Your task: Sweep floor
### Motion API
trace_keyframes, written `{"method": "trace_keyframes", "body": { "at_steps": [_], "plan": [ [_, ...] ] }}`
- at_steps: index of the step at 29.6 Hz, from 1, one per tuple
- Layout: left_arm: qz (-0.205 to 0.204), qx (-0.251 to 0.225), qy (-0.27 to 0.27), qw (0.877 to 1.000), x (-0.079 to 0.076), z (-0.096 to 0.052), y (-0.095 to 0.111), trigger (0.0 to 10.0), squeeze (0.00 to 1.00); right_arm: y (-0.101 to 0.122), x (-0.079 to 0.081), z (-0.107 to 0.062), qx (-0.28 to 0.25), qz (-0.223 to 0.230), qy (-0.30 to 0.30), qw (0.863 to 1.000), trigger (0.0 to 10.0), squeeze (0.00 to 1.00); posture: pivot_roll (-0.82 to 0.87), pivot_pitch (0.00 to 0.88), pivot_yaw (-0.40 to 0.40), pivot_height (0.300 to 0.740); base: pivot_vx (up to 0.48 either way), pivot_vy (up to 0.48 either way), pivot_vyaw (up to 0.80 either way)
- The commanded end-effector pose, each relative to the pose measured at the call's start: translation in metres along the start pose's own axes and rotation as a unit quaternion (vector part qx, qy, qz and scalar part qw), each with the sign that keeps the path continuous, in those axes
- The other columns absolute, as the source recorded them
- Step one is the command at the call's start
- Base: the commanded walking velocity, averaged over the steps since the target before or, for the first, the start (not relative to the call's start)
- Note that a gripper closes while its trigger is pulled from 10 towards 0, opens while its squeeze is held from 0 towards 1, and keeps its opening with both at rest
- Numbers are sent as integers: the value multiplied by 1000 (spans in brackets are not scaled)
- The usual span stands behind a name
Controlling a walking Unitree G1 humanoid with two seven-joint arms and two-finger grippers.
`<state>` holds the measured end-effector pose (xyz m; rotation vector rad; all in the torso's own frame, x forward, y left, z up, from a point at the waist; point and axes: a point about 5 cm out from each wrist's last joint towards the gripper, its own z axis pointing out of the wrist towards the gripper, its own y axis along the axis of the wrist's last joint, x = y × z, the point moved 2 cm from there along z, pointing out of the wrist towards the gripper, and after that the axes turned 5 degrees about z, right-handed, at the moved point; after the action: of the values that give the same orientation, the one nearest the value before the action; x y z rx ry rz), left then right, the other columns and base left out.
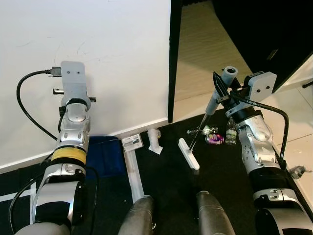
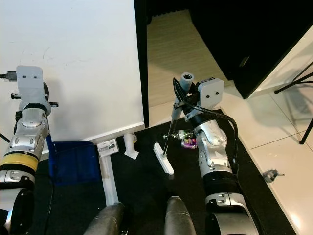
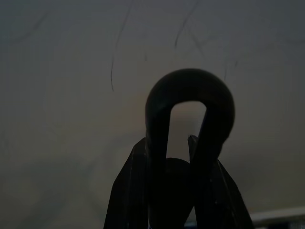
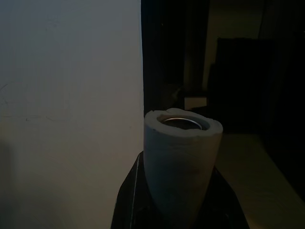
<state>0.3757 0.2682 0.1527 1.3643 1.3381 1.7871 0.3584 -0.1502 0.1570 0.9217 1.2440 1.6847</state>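
While right gripper (image 1: 221,88) clamps broom (image 1: 198,128) | bottles (image 1: 231,132) beside head

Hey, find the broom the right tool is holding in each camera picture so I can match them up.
Left eye view: broom right of centre, gripped by the right tool, head on the black mat.
Right eye view: broom near centre.
Left wrist view: no broom; a dark loop sits at the left tool.
Right wrist view: the grey handle end, close up.
Shared landmark: white wall.

A white wall (image 1: 98,58) stood far left; a dark doorway (image 1: 175,58) opened right of it, with pale tiles (image 2: 283,132) far right.
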Motion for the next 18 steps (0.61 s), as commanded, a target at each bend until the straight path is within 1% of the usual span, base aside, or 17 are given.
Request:
{"method": "trace_keyframes", "body": {
  "at_steps": [1,5,8,9,11,16,18],
  "plan": [
    [16,3,16,1000,9,-1,-4,10000,0,-1,2,-2,-4,-1,3,1000,10000,0,-32,194,38,740,0,0,0],
    [25,9,14,1000,4,-4,-9,10000,0,-1,2,-1,-5,0,3,1000,10000,0,-37,196,38,740,0,0,0],
    [21,17,11,1000,0,-5,-12,10000,0,-1,2,0,-6,0,3,1000,10000,0,-40,196,37,740,0,0,0],
    [11,21,8,1000,-4,-5,-12,10000,0,-1,2,-1,-5,-1,3,1000,10000,0,-42,196,35,740,0,0,0],
    [6,22,6,1000,-5,-5,-11,10000,0,-1,2,-1,-5,-1,3,1000,10000,0,-42,196,35,740,0,0,0],
    [-18,29,-13,999,-15,-5,-8,10000,0,-1,1,-1,-4,-2,1,1000,10000,0,-45,198,37,740,0,0,0],
    [-18,29,-13,999,-15,-5,-8,10000,0,-1,1,-1,-4,-2,1,1000,10000,0,-45,198,37,740,0,0,0]
  ]
}}
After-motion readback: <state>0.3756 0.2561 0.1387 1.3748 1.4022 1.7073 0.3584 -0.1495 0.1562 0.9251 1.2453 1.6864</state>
